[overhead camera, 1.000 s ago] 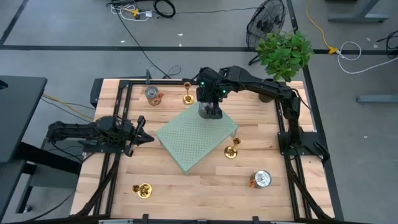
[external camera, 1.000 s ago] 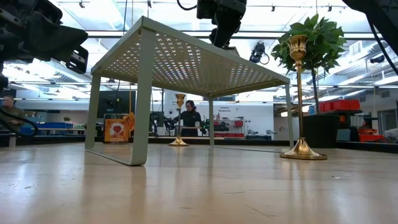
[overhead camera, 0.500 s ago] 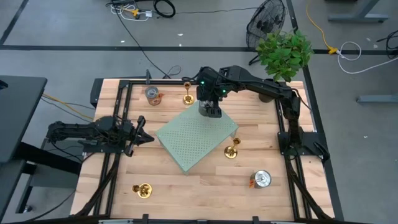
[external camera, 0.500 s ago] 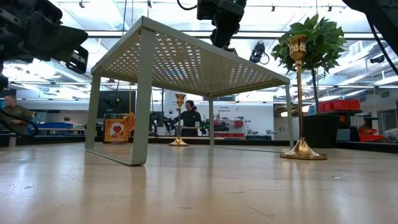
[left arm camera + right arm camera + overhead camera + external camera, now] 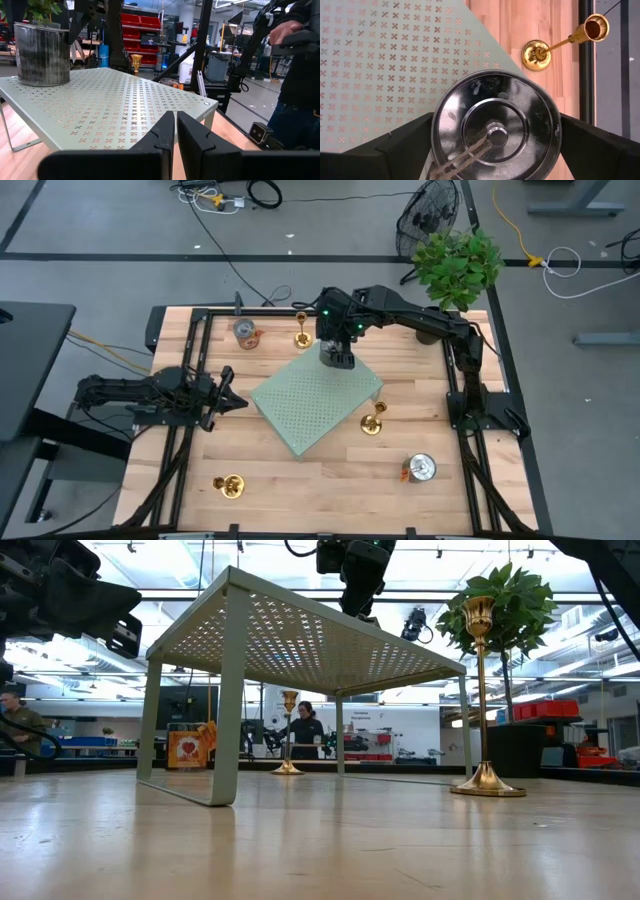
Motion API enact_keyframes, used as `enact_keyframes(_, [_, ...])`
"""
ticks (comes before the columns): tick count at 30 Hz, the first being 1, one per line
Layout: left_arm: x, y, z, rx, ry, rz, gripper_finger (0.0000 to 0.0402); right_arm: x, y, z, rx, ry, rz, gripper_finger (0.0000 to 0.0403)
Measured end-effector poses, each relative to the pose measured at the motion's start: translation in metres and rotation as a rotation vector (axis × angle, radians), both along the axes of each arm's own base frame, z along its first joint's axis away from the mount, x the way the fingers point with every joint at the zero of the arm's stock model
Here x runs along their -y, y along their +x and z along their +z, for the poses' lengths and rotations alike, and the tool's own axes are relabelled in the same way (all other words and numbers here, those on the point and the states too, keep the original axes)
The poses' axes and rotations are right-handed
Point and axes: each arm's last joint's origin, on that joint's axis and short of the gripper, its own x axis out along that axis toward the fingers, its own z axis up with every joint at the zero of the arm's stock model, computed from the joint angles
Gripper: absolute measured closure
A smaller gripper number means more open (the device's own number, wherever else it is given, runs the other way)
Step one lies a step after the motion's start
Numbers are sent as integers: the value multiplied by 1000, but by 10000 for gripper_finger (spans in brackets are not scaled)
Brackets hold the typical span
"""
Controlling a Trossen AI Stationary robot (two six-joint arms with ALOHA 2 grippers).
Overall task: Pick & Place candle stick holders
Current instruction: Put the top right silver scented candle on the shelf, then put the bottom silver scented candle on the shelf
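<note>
right gripper (image 5: 492, 150) fingers spread wide around a tin can (image 5: 495, 125) standing on the green rack (image 5: 315, 402); left gripper (image 5: 232, 402) fingers closed, empty.

no readable text, orange sign with a heart in the room, lettering illegible

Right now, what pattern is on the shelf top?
Pale green shelf, punched with small cross-shaped holes; clearest in left wrist view.

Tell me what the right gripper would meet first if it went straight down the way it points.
The silver can on the perforated green shelf: the right gripper points down with open fingers flanking the can; whether they touch it isn't clear.
</note>
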Motion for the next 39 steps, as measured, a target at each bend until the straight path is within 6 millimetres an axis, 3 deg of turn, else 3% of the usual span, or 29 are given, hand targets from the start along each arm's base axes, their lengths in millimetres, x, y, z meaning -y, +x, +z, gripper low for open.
enact_keyframes(31, [0, 0, 0, 0, 0, 0, 376, 1, 2, 1, 16, -21, -7, 3])
enact_keyframes(39, [0, 0, 0, 1, 0, 0, 376, 0, -2, 14, 43, -25, -14, 3])
